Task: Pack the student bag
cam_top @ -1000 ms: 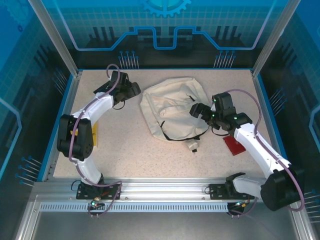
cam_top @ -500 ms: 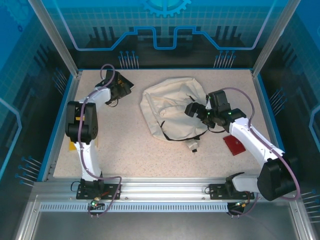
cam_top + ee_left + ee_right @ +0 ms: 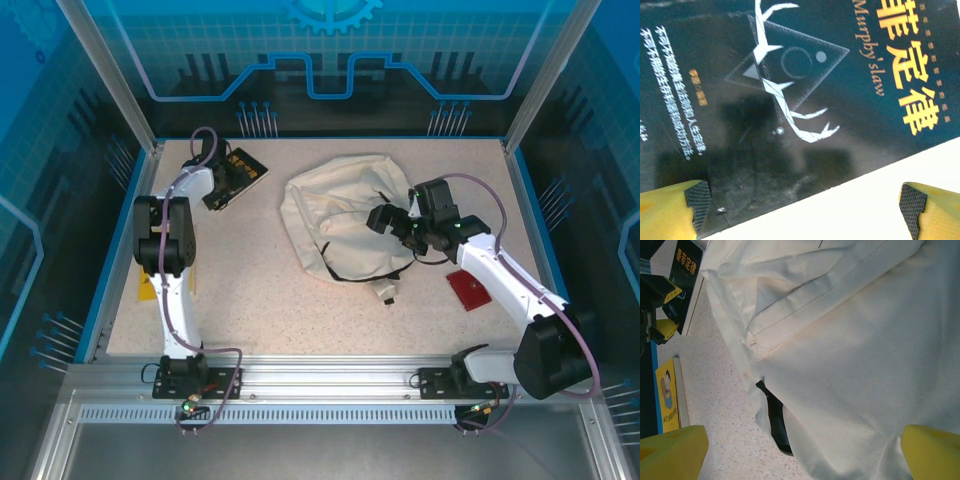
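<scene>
Two grippers stood wide open with nothing held. The left gripper (image 3: 802,210) hung low over a glossy black book (image 3: 790,90) at the far left of the table (image 3: 260,290), and the right gripper (image 3: 383,218) hovered at the right edge of the student bag (image 3: 340,225). The bag lay slumped and flattened in the far middle of the table, apart from the book, with a thin dark strap (image 3: 350,275) looping along its near side and a small white tag (image 3: 387,292) trailing toward the arms. It looked light and empty, soft cream cloth all folds and creases, so it would likely sag, bunch and slide on the speckled top rather than hold any shape. Through the right wrist camera a stitched seam ran across the fabric (image 3: 865,365). That doubled edge, or the rim of the opening, seemed the surest pinch, since a single loose layer would merely lift away. One jaw would probably have to hold the mouth up while the other fed things in.
</scene>
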